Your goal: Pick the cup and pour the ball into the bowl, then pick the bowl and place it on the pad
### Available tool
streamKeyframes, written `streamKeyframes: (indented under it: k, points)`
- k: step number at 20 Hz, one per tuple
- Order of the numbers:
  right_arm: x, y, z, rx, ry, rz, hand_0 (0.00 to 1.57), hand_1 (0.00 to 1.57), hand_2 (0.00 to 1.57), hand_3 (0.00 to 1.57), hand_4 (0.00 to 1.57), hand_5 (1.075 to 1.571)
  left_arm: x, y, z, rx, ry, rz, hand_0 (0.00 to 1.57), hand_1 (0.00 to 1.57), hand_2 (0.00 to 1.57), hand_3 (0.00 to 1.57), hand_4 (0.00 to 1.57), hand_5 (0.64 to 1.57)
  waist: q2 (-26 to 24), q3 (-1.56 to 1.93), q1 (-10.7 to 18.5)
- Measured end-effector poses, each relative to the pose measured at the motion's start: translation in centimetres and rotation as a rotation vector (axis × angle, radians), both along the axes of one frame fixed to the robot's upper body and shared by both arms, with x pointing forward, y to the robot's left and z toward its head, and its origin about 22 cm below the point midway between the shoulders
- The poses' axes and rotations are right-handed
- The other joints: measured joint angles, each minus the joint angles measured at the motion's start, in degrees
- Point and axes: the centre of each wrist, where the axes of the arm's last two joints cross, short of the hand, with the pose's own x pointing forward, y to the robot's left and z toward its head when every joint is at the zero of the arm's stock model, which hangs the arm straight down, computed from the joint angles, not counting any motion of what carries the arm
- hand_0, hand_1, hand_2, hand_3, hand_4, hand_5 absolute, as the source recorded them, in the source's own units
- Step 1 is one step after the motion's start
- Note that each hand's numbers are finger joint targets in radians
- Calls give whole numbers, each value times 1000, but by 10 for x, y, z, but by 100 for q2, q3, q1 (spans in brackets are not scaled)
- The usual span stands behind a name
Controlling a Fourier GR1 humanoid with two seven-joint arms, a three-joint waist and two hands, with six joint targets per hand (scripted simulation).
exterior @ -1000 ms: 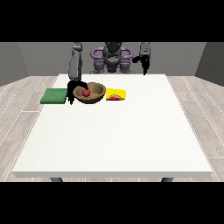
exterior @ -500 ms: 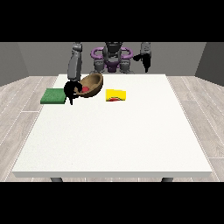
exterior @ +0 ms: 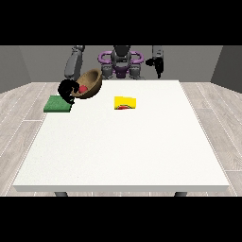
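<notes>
I'm carrying the brown wooden bowl [exterior: 89, 83] (red ball [exterior: 83, 88] inside, tilted) with fingers of the hand at the view's left [exterior: 66, 90] gripping its rim, nearing the green square pad [exterior: 58, 104]; next I'm levelling and lowering it.

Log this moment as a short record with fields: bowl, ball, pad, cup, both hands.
bowl: brown bowl, lifted off the table and tilted, beside the pad's far right corner
ball: red ball, inside the bowl
pad: green pad, flat at the table's far left, nothing resting on it
cup: yellow cup, lying on its side near the table's far middle
hand at the view's left: black hand, fingers curled on the bowl's rim
hand at the view's right: black hand, raised above the table's far edge, holding nothing
</notes>
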Motion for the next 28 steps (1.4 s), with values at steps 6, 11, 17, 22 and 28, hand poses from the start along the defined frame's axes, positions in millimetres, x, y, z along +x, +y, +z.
streamKeyframes:
  k: [6,11,17,22,28]
  points:
    - [-6,-31,15,-39,62,15,1571,1571,1571,1265,929,1503,-2,17,-13,-7,55,48,0,0,0,0,1161,1348,-307,6,-276]
    - [-11,-63,33,-46,67,7,1571,1571,1571,1295,962,1498,-7,9,-22,-4,74,51,0,0,0,0,1176,1347,-361,9,-356]
    - [-22,-106,56,-37,28,-21,1571,1571,1571,871,953,1502,-4,8,-27,-14,31,40,0,0,0,0,1177,1345,-64,10,-357]
    - [-39,-134,57,-21,-36,-54,1550,1550,1571,714,869,1510,1,0,-20,-12,-49,17,0,0,0,0,1171,1356,431,13,-212]
    - [-52,-162,67,-83,-69,-124,1480,1480,1571,667,0,1567,-2,-10,-13,-12,-122,-1,0,0,0,0,1168,1362,854,14,-69]
